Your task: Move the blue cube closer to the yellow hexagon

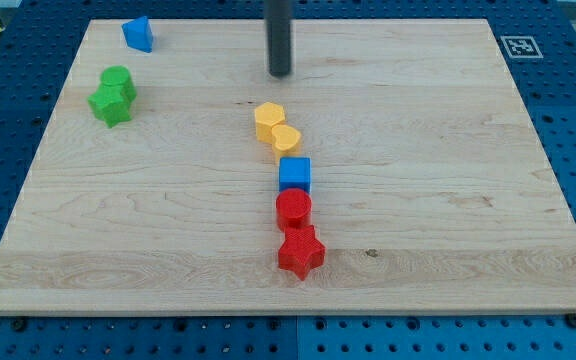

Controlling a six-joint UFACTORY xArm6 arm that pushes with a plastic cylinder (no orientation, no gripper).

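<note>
The blue cube sits near the board's middle, just below a yellow heart-like block. The yellow hexagon lies just above and left of that yellow block, touching it. My tip is above the yellow hexagon, apart from it, near the view's top centre. The rod rises straight up out of the view.
A red cylinder touches the blue cube from below, with a red star under it. A blue block lies at the top left. Two green blocks sit at the left. The wooden board rests on a blue pegboard table.
</note>
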